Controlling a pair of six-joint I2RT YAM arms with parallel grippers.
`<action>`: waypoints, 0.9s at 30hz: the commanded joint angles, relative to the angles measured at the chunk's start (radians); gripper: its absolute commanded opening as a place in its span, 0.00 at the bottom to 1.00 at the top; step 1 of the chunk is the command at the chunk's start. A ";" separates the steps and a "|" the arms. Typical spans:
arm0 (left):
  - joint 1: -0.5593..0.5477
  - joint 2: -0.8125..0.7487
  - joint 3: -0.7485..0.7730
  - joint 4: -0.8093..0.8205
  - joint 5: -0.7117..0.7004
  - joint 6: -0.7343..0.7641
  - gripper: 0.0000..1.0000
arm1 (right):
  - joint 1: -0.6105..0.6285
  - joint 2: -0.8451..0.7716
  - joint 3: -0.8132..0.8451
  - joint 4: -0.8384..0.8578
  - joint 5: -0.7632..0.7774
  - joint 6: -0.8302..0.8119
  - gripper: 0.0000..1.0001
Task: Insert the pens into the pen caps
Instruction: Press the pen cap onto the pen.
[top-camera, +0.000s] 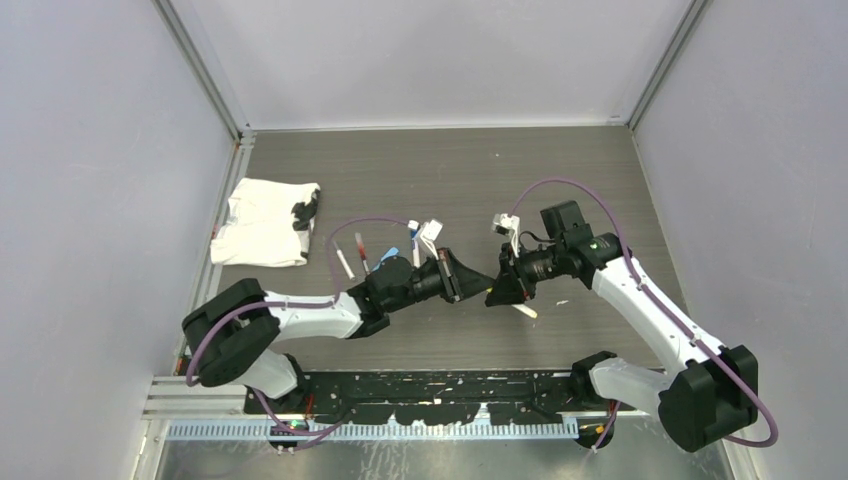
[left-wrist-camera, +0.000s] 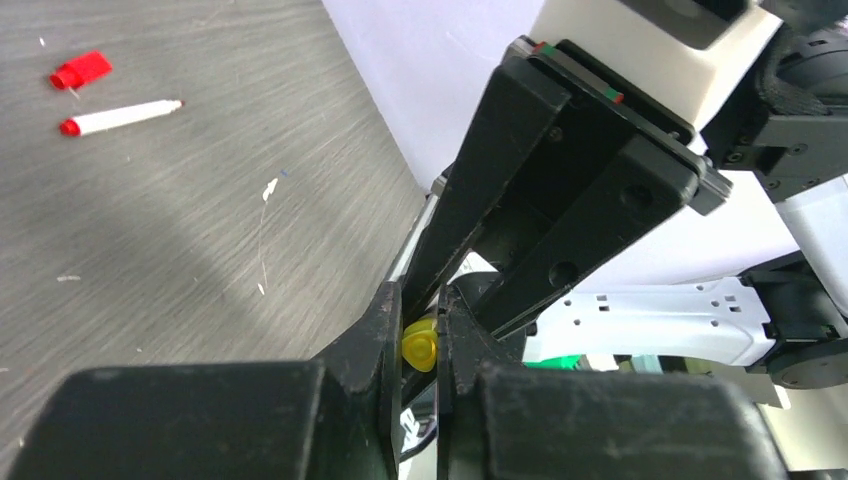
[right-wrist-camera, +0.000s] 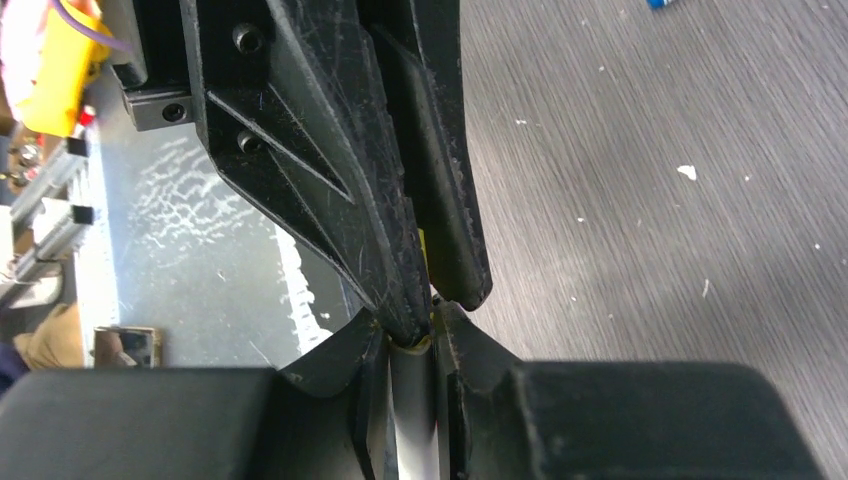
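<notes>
L tool (top-camera: 478, 284), R tool (top-camera: 499, 291) tip-to-tip; jaws pinched; arms angled inward.

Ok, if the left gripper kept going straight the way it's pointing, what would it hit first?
The right gripper, nearly tip to tip with it; its pen probably meets the yellow cap held by the left gripper first.

Scuffed matt grey wood-grain counter (top-camera: 440, 170); jaws matt black plastic, scratched; cap (left-wrist-camera: 420, 345) glossy yellow plastic; pen (right-wrist-camera: 412, 420) smooth white plastic; cloth (top-camera: 262, 225) white fabric.

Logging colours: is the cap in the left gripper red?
No, the cap pinched in the left gripper is yellow.
</notes>
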 joint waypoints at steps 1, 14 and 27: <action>-0.119 0.054 -0.029 -0.187 0.332 -0.092 0.01 | -0.008 -0.006 0.135 0.288 0.046 -0.098 0.01; 0.057 -0.078 0.050 -0.276 0.135 -0.054 0.22 | 0.010 0.086 0.077 0.345 -0.072 -0.028 0.00; 0.125 -0.209 0.126 -0.438 0.090 0.037 0.61 | 0.000 0.105 0.054 0.454 -0.111 0.095 0.01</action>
